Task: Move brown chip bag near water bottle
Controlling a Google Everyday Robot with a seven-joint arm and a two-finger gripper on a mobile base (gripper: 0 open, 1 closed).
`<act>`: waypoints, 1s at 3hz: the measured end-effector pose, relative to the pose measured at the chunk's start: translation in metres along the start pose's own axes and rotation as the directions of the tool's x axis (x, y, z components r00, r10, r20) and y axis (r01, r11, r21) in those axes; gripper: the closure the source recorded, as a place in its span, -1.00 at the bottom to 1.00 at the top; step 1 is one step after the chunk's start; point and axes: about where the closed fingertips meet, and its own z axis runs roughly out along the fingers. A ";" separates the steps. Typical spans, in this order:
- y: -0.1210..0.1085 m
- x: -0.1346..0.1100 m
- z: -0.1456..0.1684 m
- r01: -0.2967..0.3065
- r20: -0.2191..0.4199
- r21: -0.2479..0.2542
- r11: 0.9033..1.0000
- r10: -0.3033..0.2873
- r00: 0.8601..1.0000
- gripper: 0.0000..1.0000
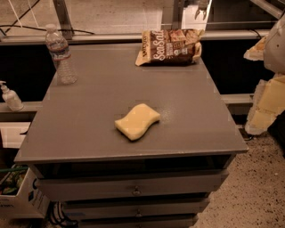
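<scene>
The brown chip bag (170, 46) lies flat at the far right corner of the grey cabinet top (98, 111), its white "Sea Salt" lettering facing up. The water bottle (60, 55) stands upright at the far left corner, clear with a white cap and a blue-and-white label. The two are far apart, with most of the top's width between them. My gripper (202, 8) is at the right edge of the camera view, to the right of the bag and lower in the picture, holding nothing that I can see. Part of my arm (271, 67) shows at the right edge.
A yellow wavy sponge (137, 121) lies near the middle of the top. A small white pump bottle (10, 95) stands on a ledge to the left, below the top. Drawers (133, 189) are under the front edge. A box (18, 196) sits on the floor at lower left.
</scene>
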 end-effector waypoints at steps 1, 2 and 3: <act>0.000 0.000 0.000 0.000 0.000 0.000 1.000 0.000 1.000 -1.00; -0.006 -0.001 0.006 -0.001 0.035 0.021 1.000 0.000 0.999 -1.00; -0.025 -0.003 0.033 -0.039 0.111 0.057 0.998 0.032 0.993 -1.00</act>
